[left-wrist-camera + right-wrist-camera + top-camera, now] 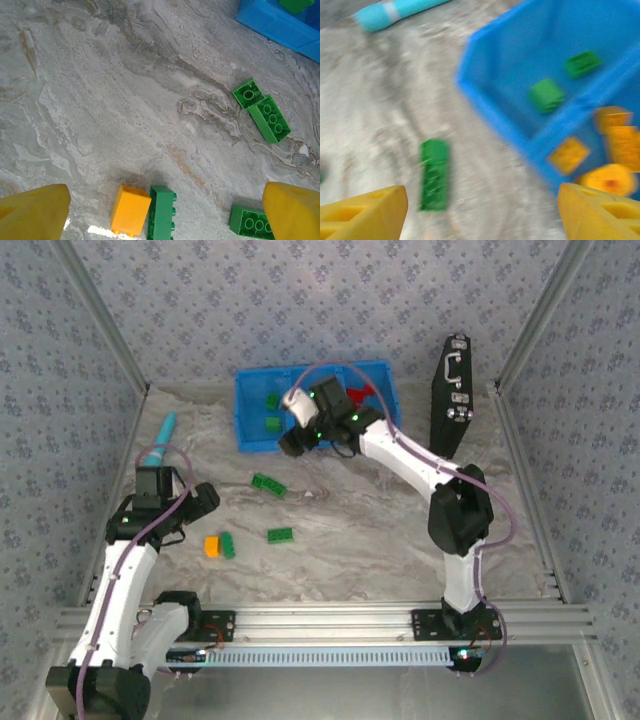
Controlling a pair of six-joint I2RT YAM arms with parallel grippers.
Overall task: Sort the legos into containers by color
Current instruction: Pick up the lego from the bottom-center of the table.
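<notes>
The blue tray (384, 373) stands at the back centre. It holds green bricks (272, 412) on the left and a red brick (360, 392) on the right. My right gripper (297, 440) hovers open over the tray's front left edge (485, 100). Its blurred wrist view shows a green brick (434, 174) on the table and orange bricks (568, 154) in the middle compartment. My left gripper (165, 210) is open and empty above an orange brick (130, 210) touching a green brick (162, 212). Other green bricks (269, 118) (252, 222) lie further right.
A teal cylinder (160, 440) lies at the back left. A black case (452, 395) stands upright at the back right. Metal frame rails line both sides and the near edge of the table.
</notes>
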